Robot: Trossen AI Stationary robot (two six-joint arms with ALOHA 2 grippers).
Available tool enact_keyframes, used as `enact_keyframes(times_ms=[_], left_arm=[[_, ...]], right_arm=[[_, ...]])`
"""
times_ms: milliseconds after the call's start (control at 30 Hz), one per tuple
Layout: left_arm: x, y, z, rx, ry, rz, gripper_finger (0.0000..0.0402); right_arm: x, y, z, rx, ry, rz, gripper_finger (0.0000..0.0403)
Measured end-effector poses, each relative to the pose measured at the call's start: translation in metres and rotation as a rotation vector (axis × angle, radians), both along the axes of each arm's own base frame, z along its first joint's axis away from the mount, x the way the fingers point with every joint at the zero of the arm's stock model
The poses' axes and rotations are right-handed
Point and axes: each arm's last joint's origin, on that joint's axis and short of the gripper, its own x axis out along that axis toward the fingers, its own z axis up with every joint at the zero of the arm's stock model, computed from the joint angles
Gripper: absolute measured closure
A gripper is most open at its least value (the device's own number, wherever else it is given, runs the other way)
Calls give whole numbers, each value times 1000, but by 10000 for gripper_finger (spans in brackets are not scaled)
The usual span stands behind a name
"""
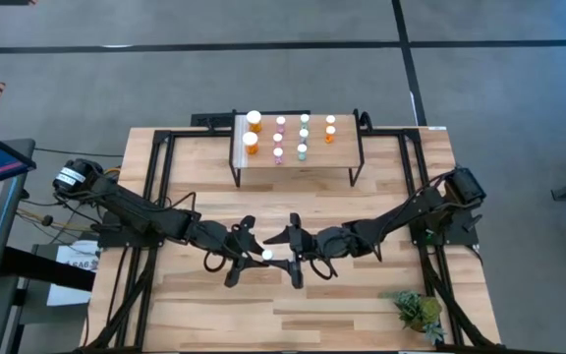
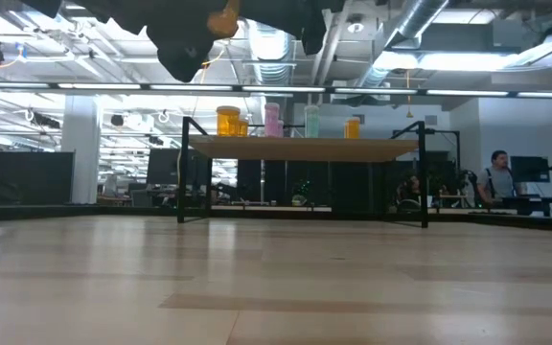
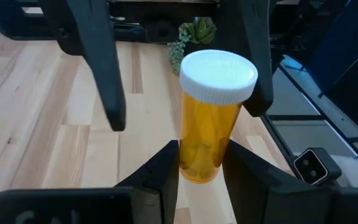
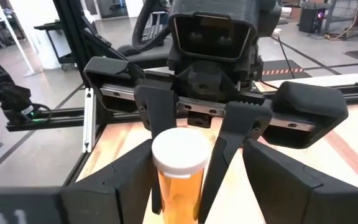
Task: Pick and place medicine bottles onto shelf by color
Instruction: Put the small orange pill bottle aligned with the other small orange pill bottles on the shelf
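So we're mid-handover by the look of it: the left claw [image 3: 201, 171] is pinching the lower body of an orange see-through medicine bottle with a white screw cap [image 3: 211, 115], and the right claw [image 4: 176, 180] is spread around that same bottle [image 4: 179, 171] from the opposite side, fingers either side of it and not clearly pressing yet.

To do this bit well, we'd want the right claw to close squarely on the bottle's body, above where the left fingers [image 3: 160, 177] sit, and get a firm hold before the left one lets go. The bottle is smooth and round, so an off-centre pinch could let it twist or pop out. Keep it upright too, since it'll need to stand on its base later.

Placement-wise, the bottle [image 1: 267, 255] hangs between the two claws over the middle of the light wooden tabletop [image 1: 362, 305], a bit toward its near edge, well apart from the small raised light-wood shelf on black legs [image 1: 337, 162] at the far edge. Orange bottles already stand at both ends of that shelf, with pink and teal ones between them.
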Motion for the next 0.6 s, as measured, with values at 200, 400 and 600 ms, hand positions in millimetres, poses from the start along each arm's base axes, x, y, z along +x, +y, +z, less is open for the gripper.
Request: enact_keyframes(times_ms=[200,400,600], left_arm=[[0,0,0,1,0,0,303],[0,0,0,2,0,4,303],[0,0,0,7,2,13,303]], right_arm=[[0,0,0,1,-1,5,171],[0,0,0,1,-2,13,209],[0,0,0,-1,-2,14,245]])
